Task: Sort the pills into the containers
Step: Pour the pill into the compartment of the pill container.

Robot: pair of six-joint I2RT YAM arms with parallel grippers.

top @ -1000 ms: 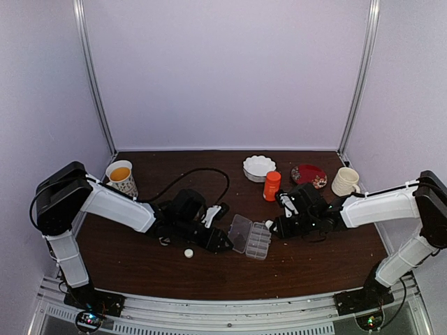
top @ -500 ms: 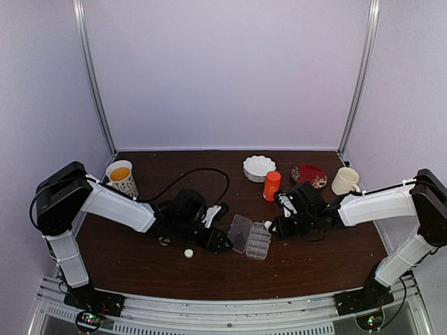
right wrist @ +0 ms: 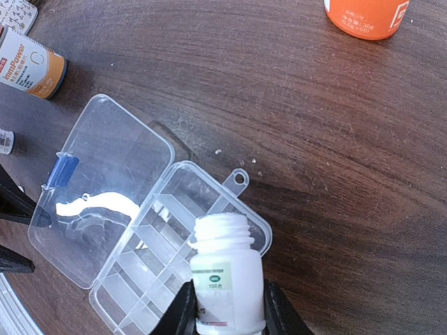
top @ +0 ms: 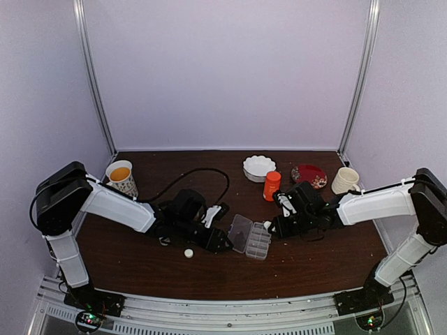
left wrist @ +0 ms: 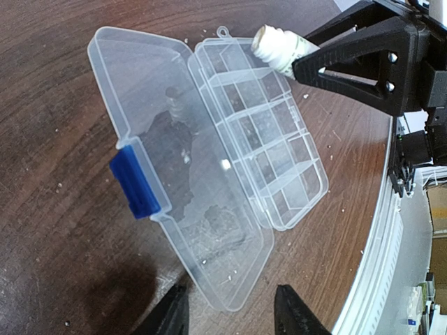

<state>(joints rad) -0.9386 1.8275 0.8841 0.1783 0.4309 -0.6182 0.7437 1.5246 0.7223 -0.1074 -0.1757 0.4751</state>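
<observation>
Pill box [top: 257, 241] lying flat on table, about midway between left and right edges, closer to near edge than far edge. Clear plastic, rectangular. Hinged lid [left wrist: 174, 174] lying fully open beside base, blue latch [left wrist: 136, 183] sitting on its outer edge. Cells [left wrist: 265, 150] running in 2 rows, facing up. No pills in the cells.

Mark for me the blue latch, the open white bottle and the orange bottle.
blue latch [left wrist: 136, 183]: left wrist view, middle of the clip.
white bottle [right wrist: 213, 279]: right wrist view, on its label.
orange bottle [top: 272, 186]: top external view, its body.
</observation>
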